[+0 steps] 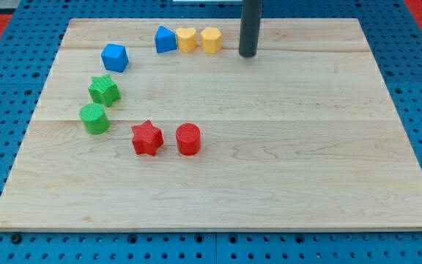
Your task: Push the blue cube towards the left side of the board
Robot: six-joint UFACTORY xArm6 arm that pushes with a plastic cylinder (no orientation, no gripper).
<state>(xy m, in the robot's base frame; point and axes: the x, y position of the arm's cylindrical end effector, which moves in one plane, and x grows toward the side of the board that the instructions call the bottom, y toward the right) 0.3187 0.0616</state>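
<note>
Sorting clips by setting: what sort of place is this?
Probably a robotics lab bench: a wooden board lies on blue perforated panels, small coloured blocks such as the red star sit on it, and my tip stands right of the yellow blocks.

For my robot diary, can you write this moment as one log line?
tip: right of yellow blocks, touching nothing | blue cube: upper left, unpushed | wooden board

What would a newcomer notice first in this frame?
Probably my tip, a dark rod coming down at the view's top, just right of a tight row: blue block, yellow heart, yellow block. Next, the loose arc on the view's left: blue cube, green star, green cylinder, then red star and red cylinder.
</note>
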